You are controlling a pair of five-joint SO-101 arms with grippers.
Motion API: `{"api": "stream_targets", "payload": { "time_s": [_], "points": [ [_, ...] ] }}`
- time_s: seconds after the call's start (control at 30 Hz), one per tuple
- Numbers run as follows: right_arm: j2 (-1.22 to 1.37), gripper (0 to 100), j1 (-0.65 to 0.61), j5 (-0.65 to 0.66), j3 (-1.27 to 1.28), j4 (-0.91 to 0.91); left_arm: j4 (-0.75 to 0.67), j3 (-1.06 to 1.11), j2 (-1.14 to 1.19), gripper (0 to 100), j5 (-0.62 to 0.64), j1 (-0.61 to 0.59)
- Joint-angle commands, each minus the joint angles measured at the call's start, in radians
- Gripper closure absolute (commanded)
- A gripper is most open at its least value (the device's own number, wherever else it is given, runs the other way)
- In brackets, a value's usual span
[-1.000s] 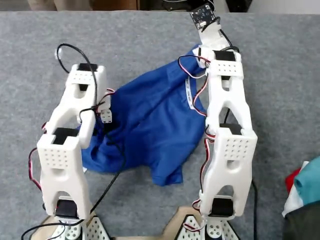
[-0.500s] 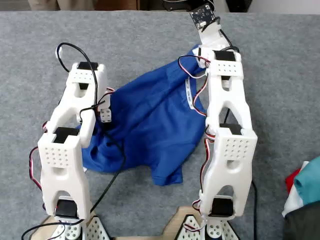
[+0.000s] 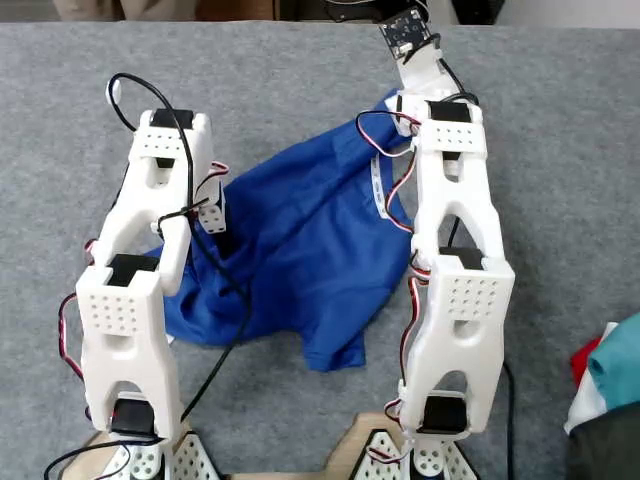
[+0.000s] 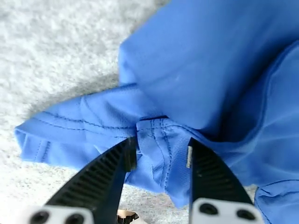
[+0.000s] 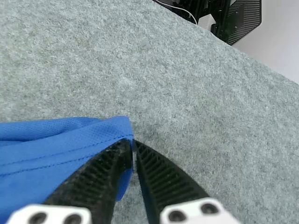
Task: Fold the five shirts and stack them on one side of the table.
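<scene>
A crumpled blue shirt [image 3: 310, 240] lies on the grey felt table between my two white arms. My left gripper [image 4: 160, 153] is part open around a bunched, stitched fold of the blue shirt [image 4: 210, 60] at its left side, and the cloth fills the gap between the black fingers. Over at the shirt's far right corner, my right gripper [image 5: 132, 151] pinches the hem of the blue shirt [image 5: 42, 144] just above the felt. In the high view the right arm's wrist [image 3: 410, 45] hides that corner.
A pile of other clothes [image 3: 605, 385] in teal, red, white and dark cloth sits at the table's right edge. Bare grey felt [image 3: 560, 150] surrounds the shirt. Black equipment [image 5: 229, 16] stands beyond the far table edge.
My left arm has moved a little away from its base, leaving the shirt's left side where it was. The right arm has kept still.
</scene>
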Motion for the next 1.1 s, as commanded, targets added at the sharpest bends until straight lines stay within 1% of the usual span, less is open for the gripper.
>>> {"api": "stream_targets", "payload": {
  "time_s": [0.0, 0.17, 0.33, 0.47, 0.53, 0.63, 0.87, 1.07],
  "points": [
    [-0.005, 99.3, -0.010, 0.011, -0.028, -0.018, 0.008, -0.038, -0.008, 81, -0.008, 0.005],
    [-0.005, 99.3, -0.010, 0.011, -0.028, -0.018, -0.052, -0.008, 0.025, 81, -0.008, 0.005],
    [-0.005, 99.3, -0.008, 0.011, -0.028, -0.018, -0.064, -0.018, 0.088, 81, -0.008, 0.003],
    [-0.005, 99.3, -0.008, 0.011, -0.028, -0.018, -0.064, -0.018, 0.096, 82, -0.003, 0.003],
    [-0.005, 99.3, -0.008, 0.011, -0.028, -0.018, -0.064, -0.018, 0.096, 86, -0.006, 0.005],
    [-0.005, 99.3, -0.008, 0.011, -0.028, -0.018, -0.066, -0.018, 0.099, 98, -0.008, 0.009],
    [-0.005, 99.3, -0.008, 0.011, -0.028, -0.018, -0.078, -0.026, 0.091, 98, -0.012, 0.003],
    [-0.005, 99.3, -0.008, 0.011, -0.028, -0.018, -0.060, -0.166, 0.091, 98, -0.012, 0.003]
  ]
}}
